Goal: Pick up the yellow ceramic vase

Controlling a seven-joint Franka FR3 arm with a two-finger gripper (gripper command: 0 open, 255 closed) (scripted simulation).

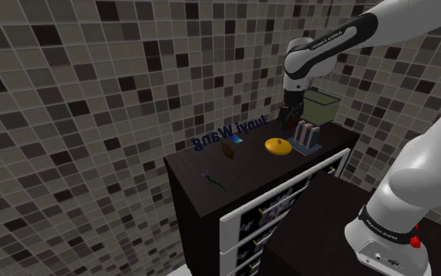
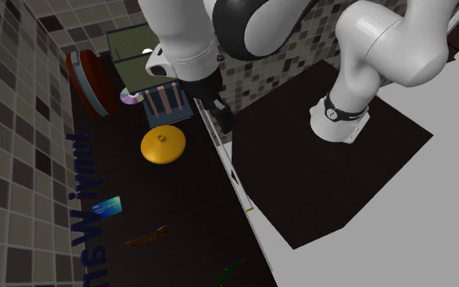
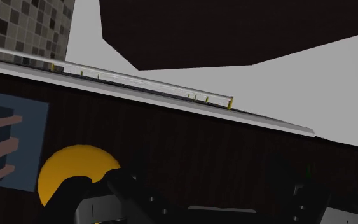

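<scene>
Hovering gripper (image 2: 220, 115), yellow vase (image 2: 163, 145) beside — untouched

Vase (image 2: 163, 145) — smooth, matt; cabinet top (image 2: 187, 204) — dark, faintly grained.

Squat yellow vase (image 1: 278, 146) upright on dark cabinet top (image 1: 242, 172)

One yellow vase (image 1: 278, 146); one green box (image 1: 321, 107); one striped blue box (image 1: 306, 135); one blue card (image 2: 110, 207); one dark cabinet (image 1: 250, 168).
</scene>
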